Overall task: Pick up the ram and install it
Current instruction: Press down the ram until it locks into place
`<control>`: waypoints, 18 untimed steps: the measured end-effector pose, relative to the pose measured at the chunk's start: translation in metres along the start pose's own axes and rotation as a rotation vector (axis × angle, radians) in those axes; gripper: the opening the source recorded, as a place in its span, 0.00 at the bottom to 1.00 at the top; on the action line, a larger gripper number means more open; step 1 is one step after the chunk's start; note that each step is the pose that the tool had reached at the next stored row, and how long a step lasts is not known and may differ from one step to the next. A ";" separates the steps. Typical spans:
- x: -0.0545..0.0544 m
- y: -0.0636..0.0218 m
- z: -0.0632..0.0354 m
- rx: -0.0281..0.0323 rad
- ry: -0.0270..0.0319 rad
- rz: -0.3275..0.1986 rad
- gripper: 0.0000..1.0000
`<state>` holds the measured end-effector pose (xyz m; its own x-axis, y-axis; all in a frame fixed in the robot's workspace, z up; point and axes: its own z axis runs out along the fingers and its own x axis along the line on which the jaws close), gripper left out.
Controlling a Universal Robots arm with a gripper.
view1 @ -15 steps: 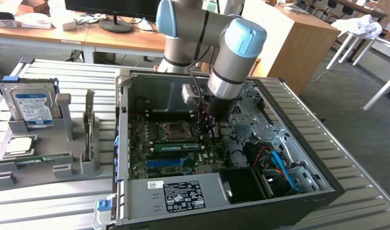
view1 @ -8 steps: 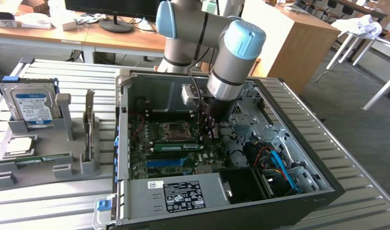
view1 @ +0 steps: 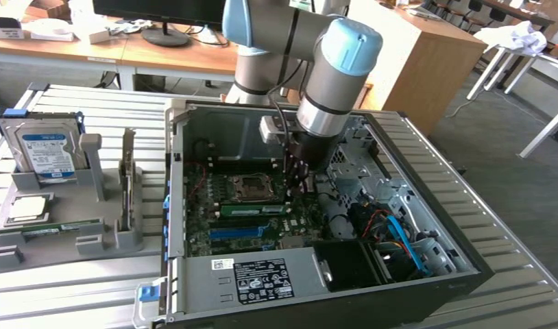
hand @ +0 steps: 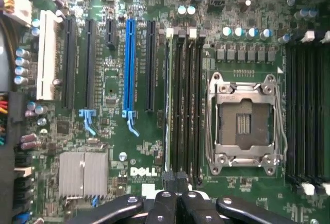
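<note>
Jaws looked clenched together with nothing between them, poised over the motherboard (hand: 108, 80) inside the open computer case (view1: 260, 274). From the exterior view's left I saw a grey holder (view1: 96, 240) carrying a hard drive (view1: 49, 151), then the ram (view1: 251, 210) lying in a memory slot just beside the empty processor socket (view1: 247, 186). I judged that pressing squarely on its top edge, evenly at both ends, mattered most.

Ribbed grey metal table (view1: 68, 295), matt grey plastic holder (view1: 55, 240), glossy green motherboard (hand: 113, 147), shiny metal socket (hand: 245, 123), wooden desk (view1: 426, 55).
</note>
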<state>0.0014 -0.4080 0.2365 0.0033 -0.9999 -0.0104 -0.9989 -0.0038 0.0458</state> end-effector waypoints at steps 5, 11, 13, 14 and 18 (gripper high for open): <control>0.000 0.0226 0.0008 0.0066 -0.0017 0.000 0.10; 0.000 0.0496 0.0023 0.0116 -0.0049 0.000 0.10; 0.000 0.0591 0.0028 0.0128 -0.0052 0.000 0.10; 0.000 0.0635 0.0031 0.0133 -0.0053 0.000 0.10; 0.000 0.0817 0.0042 0.0150 -0.0058 0.000 0.10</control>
<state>-0.0804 -0.4083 0.2360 0.0035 -0.9999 -0.0162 -0.9995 -0.0040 0.0308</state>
